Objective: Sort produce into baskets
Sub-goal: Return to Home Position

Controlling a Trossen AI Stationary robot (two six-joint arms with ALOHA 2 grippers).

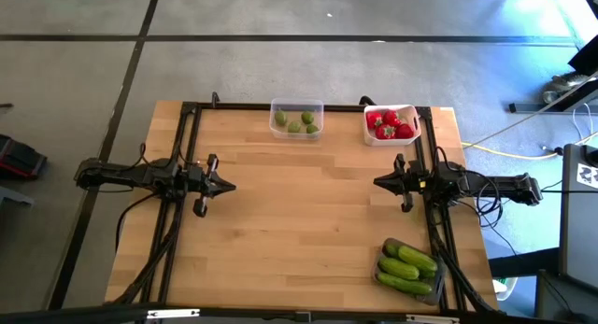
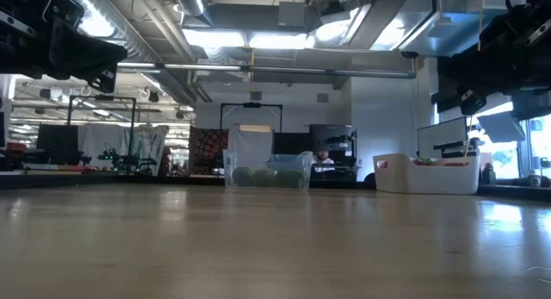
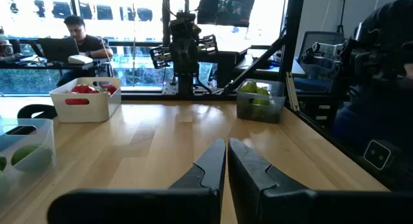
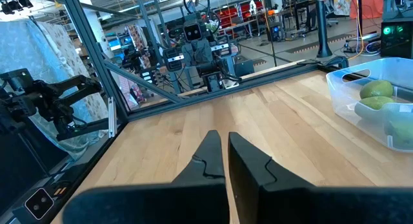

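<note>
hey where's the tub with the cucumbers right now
In the high view the dark grey tub holding the cucumbers sits at the table's near right corner, just below the right gripper, far from the white tub of red pieces.

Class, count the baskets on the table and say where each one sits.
3. The clear basket with green fruits sits at the table's far edge, the white basket with red pieces beside it toward the right arm, and the dark basket with cucumbers at the near right corner.
</note>
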